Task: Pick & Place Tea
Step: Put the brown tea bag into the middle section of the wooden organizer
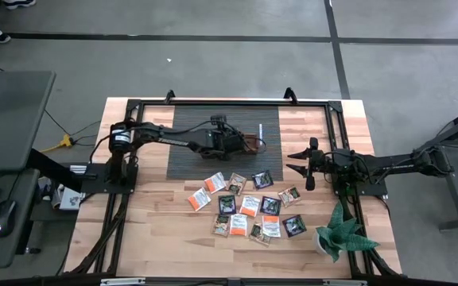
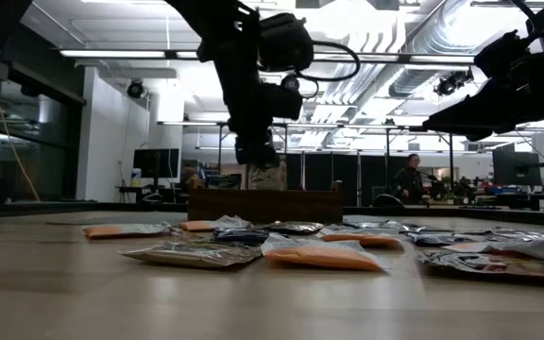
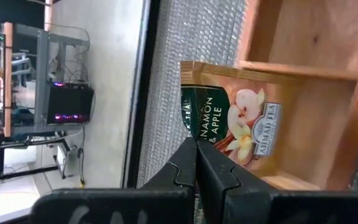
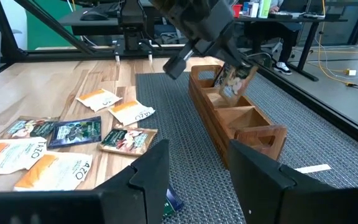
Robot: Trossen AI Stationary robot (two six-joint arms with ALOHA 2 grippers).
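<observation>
My left gripper (image 1: 241, 143) is shut on a beige tea sachet (image 3: 241, 118) with a dark green band, held over the brown wooden tray (image 1: 254, 144). The tray stands on a dark ribbed mat (image 1: 189, 135). In the right wrist view the sachet (image 4: 236, 79) hangs over the tray's far compartments (image 4: 229, 102). Several other tea sachets (image 1: 245, 208), orange-and-white and dark, lie flat on the wooden table nearer the front. My right gripper (image 1: 299, 167) waits open at the table's right, touching nothing. My left gripper pinches the sachet's dark green edge (image 3: 191, 127), near one corner, between its two fingers. The fingers slant down from the table's left. The sachet hangs tilted below them over the tray, its lower end at about rim height (image 2: 267, 185). Whether it touches the wood, I cannot tell.
A small white strip (image 1: 259, 131) lies on the mat beside the tray. A green spiky plant figure (image 1: 340, 234) stands at the front right. Black frame rails (image 1: 229, 102) border the table's far edge and sides.
</observation>
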